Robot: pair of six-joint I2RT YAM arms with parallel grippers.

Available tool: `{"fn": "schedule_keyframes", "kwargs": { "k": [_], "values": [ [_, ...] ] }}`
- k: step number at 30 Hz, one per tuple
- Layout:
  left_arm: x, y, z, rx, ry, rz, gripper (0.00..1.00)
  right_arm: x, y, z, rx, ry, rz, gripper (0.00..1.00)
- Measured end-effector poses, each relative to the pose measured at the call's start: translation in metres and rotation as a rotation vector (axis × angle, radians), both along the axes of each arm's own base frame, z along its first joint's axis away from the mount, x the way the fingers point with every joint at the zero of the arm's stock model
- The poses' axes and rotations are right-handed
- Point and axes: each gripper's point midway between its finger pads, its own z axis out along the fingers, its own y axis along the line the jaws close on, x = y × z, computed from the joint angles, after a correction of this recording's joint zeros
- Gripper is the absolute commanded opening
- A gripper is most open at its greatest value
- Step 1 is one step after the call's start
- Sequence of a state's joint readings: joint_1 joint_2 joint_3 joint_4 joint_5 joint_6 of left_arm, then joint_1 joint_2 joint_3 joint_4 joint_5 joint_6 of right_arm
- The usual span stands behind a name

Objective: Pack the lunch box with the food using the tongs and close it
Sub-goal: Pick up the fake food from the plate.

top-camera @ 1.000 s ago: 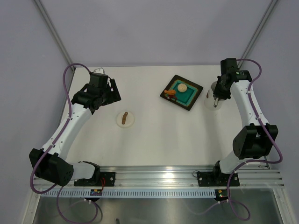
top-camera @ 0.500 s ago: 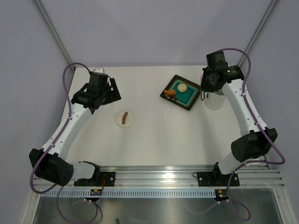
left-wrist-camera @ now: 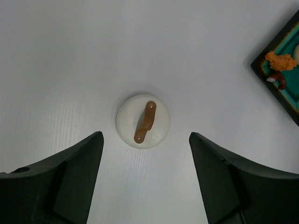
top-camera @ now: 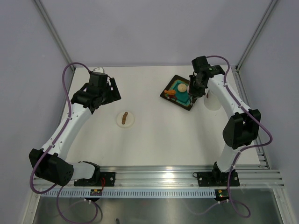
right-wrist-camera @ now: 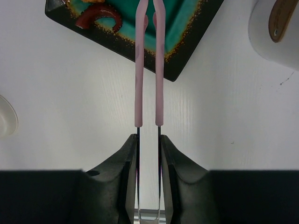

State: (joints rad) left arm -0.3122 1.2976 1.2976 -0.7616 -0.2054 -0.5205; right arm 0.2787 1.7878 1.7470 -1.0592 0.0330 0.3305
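Note:
My right gripper (top-camera: 192, 88) (right-wrist-camera: 148, 144) is shut on the pale pink tongs (right-wrist-camera: 148, 70) (top-camera: 189, 96). The tongs reach out over the black tray's teal centre, and their tips run off the top of the right wrist view. Food lies on the tray: a cream round piece (top-camera: 182, 87), an orange piece (top-camera: 172, 93) (left-wrist-camera: 281, 60) and a brown-red piece (right-wrist-camera: 100, 16) (left-wrist-camera: 279, 79). The white lunch box (top-camera: 213, 102) (right-wrist-camera: 275, 37) stands just right of the tray, with no lid on it. Its lid (top-camera: 125, 119) (left-wrist-camera: 143, 121) lies flat on the table. My left gripper (top-camera: 100, 91) (left-wrist-camera: 145, 137) hangs open above the lid.
The black tray (top-camera: 190, 103) (right-wrist-camera: 180, 60) (left-wrist-camera: 275, 91) sits at the back right of the white table. The right arm's elbow (top-camera: 239, 130) stands near the lunch box. A white round edge (right-wrist-camera: 5, 121) shows at the left of the right wrist view.
My right gripper has swung left with the tongs, from above the lunch box to above the tray. The left arm has not moved.

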Motion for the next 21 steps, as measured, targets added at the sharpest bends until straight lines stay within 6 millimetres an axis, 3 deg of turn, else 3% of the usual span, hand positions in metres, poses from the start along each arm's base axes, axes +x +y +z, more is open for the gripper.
{"fn": "schedule_keyframes", "kwargs": {
  "k": [12,21],
  "values": [
    [0.000,0.000,0.000,0.000,0.000,0.000,0.78,0.001,0.000,-0.055,-0.026,0.087,0.006,0.33],
    [0.000,0.001,0.000,0.004,-0.001,0.004,0.78,0.009,0.002,-0.084,-0.039,0.121,0.018,0.37]
  ]
}}
